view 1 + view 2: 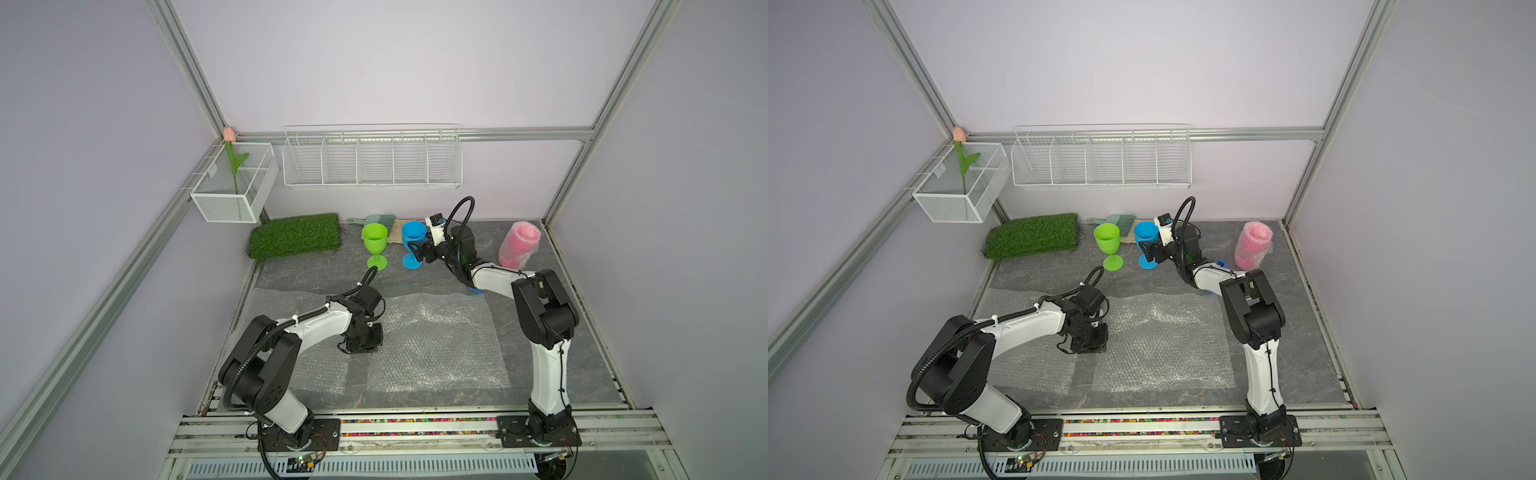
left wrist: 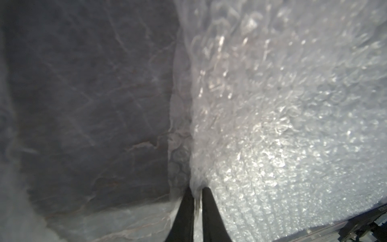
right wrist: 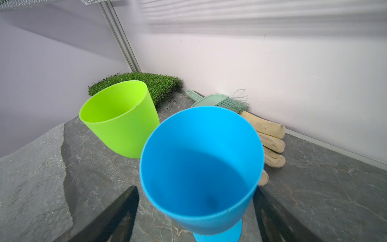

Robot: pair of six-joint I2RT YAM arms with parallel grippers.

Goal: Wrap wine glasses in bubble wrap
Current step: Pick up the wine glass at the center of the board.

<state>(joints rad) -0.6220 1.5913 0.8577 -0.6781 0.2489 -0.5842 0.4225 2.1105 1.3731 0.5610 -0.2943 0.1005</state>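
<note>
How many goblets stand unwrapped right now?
2: the green goblet by the turf mat; the blue goblet beside it, at the right end effector. The pink wrapped bundle may hold a third.

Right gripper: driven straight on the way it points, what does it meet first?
The blue goblet, standing between the right gripper's open jaws; probably its stem, though depth is unclear.
</note>
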